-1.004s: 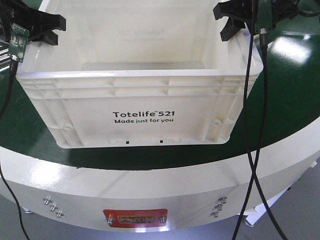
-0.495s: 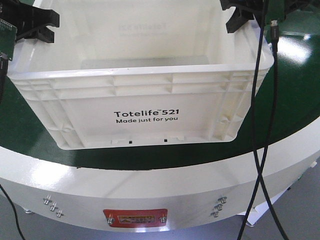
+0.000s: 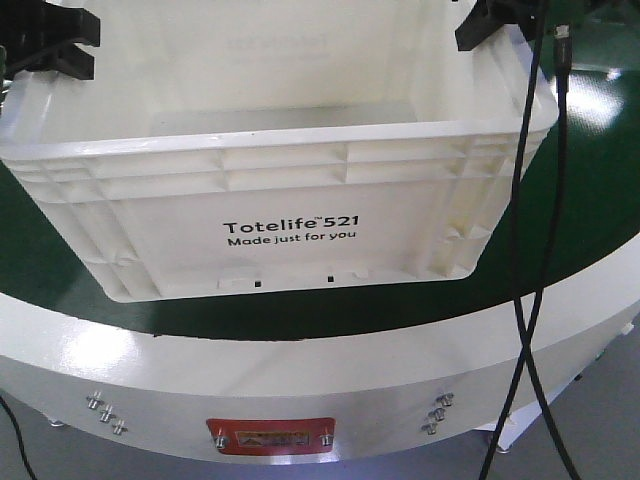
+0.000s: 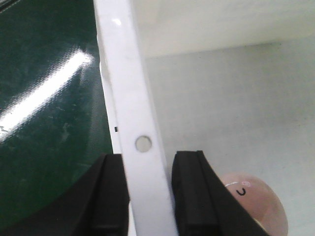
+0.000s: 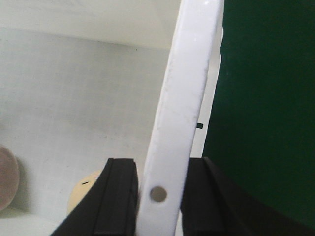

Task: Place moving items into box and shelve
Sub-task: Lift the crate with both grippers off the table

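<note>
The box [image 3: 290, 200], a white ribbed crate printed "Totelife 521", is in the middle of the front view over the green table top. My left gripper [image 4: 150, 196] is shut on the box's left rim [image 4: 133, 88], one black finger on each side of the wall. My right gripper [image 5: 158, 196] is shut on the right rim [image 5: 189, 73] in the same way. Inside on the box floor lie the moving items: a mauve plush with a face [image 4: 253, 196], also seen as the mauve plush [image 5: 7, 184], and a pale yellow plush [image 5: 83, 189]. The front wall hides them in the front view.
The round table [image 3: 560, 220] has a green top and a white outer band with a red plate [image 3: 272, 438]. Two black cables [image 3: 535, 300] hang down on the right, in front of the box's right corner and the table edge.
The box looks larger and its rim wider and higher in the front view, so it has moved up and toward the camera. Both grippers have risen with it toward the top corners.
</note>
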Available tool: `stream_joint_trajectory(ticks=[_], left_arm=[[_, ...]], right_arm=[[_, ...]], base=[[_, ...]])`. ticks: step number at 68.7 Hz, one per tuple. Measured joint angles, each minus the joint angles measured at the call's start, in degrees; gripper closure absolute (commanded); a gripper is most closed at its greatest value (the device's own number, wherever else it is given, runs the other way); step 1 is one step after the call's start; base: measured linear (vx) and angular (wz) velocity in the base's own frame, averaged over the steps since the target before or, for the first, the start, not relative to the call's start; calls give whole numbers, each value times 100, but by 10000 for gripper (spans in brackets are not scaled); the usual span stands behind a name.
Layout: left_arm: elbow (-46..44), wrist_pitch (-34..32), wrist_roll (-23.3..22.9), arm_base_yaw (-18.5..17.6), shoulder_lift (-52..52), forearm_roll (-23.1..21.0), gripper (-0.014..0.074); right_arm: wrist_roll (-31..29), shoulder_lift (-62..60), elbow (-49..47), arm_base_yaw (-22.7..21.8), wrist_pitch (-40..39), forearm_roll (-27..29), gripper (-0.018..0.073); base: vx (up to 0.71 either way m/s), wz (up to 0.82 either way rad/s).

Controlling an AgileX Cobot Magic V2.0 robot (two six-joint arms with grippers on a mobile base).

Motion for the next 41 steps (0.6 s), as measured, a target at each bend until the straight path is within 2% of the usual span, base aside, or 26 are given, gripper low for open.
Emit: stream_joint_trajectory(ticks=[41], left_arm=[[0,40,-25,-1,-129,52,617]], right_arm=[[4,-57,0,0,0,80,570]], base=[[0,0]])
